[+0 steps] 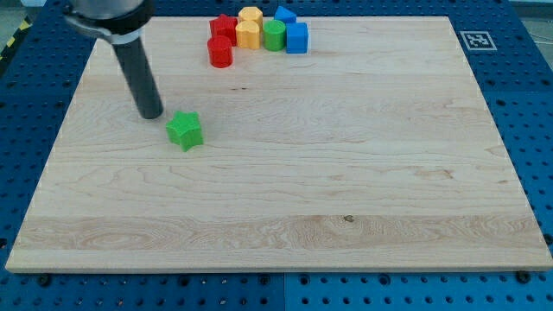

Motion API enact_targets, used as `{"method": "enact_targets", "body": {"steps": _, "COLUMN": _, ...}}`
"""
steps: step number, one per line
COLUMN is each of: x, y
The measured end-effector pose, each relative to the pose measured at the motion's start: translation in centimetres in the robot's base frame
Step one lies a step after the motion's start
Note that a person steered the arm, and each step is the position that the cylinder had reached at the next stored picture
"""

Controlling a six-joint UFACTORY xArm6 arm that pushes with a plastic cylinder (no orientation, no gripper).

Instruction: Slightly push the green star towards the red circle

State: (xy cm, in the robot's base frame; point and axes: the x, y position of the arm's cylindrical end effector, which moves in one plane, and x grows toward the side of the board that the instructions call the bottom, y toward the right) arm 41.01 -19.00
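Your tip (152, 115) stands just left of the green star (185, 130) | no claw fitted (grip state untellable) | risk: pushing from there slides it rightward, missing the red circle (220, 52).

A pale wooden board (346, 199) lies on a blue perforated table (527, 86); a fiducial marker (473, 39) sits beside it.

The arm (111, 15) is cut off by the view's top edge above its rod, the red star (222, 24) sits half hidden behind the red circle (220, 52), and the blue block (284, 15) at the back shows only its top.
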Motion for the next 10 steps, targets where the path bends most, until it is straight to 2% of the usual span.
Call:
{"method": "enact_targets", "body": {"steps": 1, "x": 1.0, "y": -3.3}}
{"method": "enact_targets", "body": {"steps": 2, "x": 2.4, "y": -3.8}}
{"method": "enact_targets", "body": {"steps": 4, "x": 6.6, "y": -1.1}}
{"method": "enact_targets", "body": {"steps": 5, "x": 7.2, "y": 1.7}}
{"method": "enact_targets", "body": {"steps": 8, "x": 4.8, "y": 10.3}}
{"method": "enact_targets", "body": {"steps": 10, "x": 5.2, "y": 10.2}}
